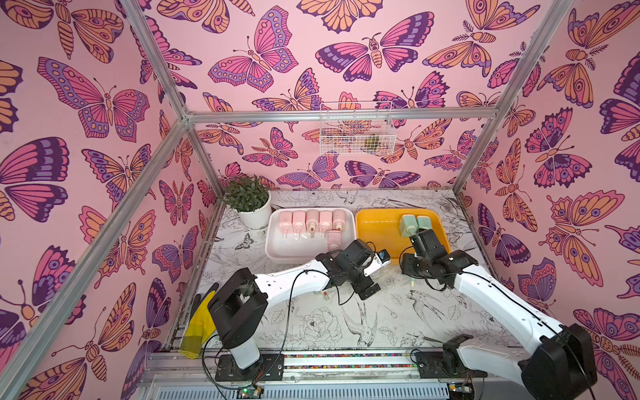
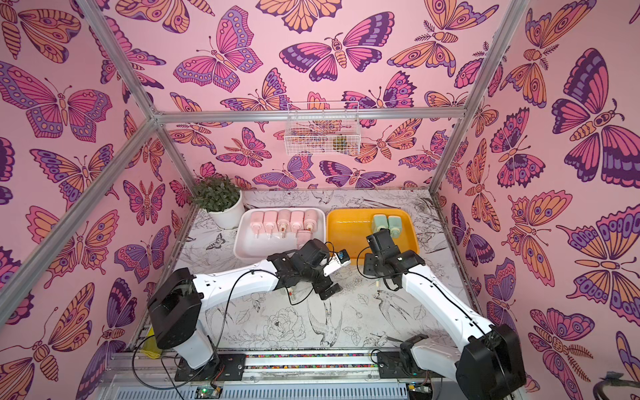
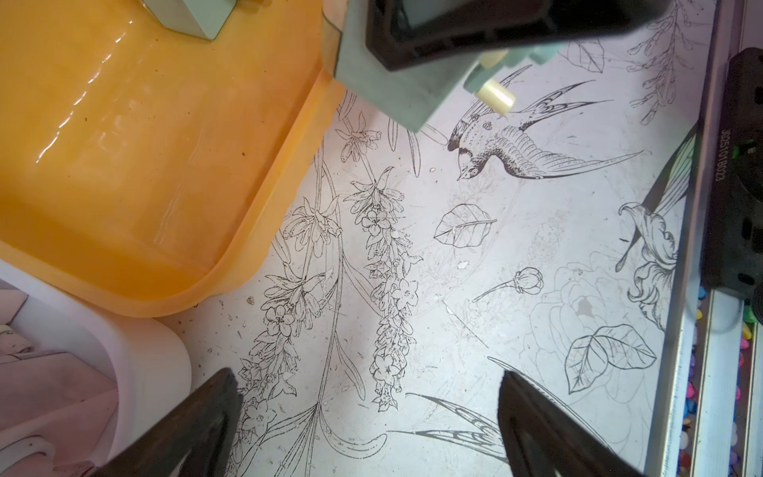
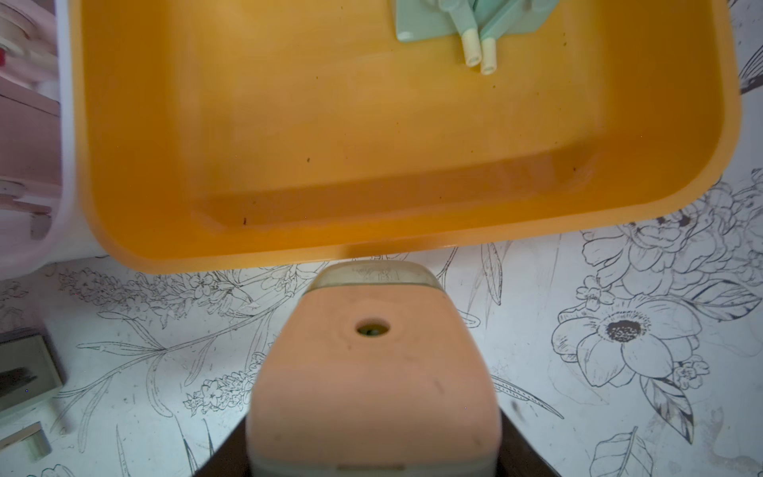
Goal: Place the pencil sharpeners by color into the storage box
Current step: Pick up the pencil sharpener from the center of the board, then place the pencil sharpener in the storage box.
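Two mint green pencil sharpeners lie side by side at the back of the orange storage box. A row of pink sharpeners and one more pink one lie in the white storage box. My right gripper is shut on a green sharpener, held over the table just outside the orange box's near rim. The end with its pencil hole faces the right wrist camera. My left gripper stands open and empty over bare table beside both boxes.
A potted plant stands at the back left, next to the white box. A wire basket hangs on the back wall. A yellow glove lies at the front left by the rail. A grey-green boxy thing sits at one edge of the right wrist view.
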{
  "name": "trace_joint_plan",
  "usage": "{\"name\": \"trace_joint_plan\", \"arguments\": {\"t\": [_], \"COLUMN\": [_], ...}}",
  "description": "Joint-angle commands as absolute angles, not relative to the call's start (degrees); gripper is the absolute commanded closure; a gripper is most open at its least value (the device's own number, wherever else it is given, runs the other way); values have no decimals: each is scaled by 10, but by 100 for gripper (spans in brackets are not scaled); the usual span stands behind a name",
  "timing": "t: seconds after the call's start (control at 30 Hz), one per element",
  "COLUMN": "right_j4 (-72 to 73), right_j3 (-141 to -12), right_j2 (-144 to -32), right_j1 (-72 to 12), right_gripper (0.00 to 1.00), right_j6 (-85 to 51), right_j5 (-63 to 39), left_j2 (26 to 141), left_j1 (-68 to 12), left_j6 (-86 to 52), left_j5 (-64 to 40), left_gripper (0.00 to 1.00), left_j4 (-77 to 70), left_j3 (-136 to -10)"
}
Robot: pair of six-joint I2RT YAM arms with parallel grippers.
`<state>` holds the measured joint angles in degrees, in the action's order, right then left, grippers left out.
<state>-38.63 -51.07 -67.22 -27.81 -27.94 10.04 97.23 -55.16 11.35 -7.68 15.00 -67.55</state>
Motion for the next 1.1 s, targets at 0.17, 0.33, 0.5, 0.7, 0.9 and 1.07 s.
{"name": "trace_joint_plan", "arguments": {"t": [0.17,0.33,0.5,0.7,0.9,1.07], "right_j4": [-336,-336,-323,-323,-387,-436], "right_j3": [-629,-721,-785,-844,-959,-1041], "right_j2": [-719,-812,-895,-997,-1103,-1177], "right_j1": [-271,-264,-251,-213,-197,-193], "right_gripper": [100,100,100,100,100,100], "right_j6": [-215,-164,-126,-109,-76,-61], "right_j5": [116,105,102,76,111,104], "left_j2": [968,968,969,969,964,958], "left_j1": [-554,-553,-554,-553,-554,-554], "left_j6": [109,106,101,91,51,35], "left_j5": [-72,-67,-63,-38,3,1], "left_gripper": [0,0,0,0,0,0], "left_j4": [149,149,149,144,101,71], "left_j3": [-679,-680,-684,-685,-669,-659]}}
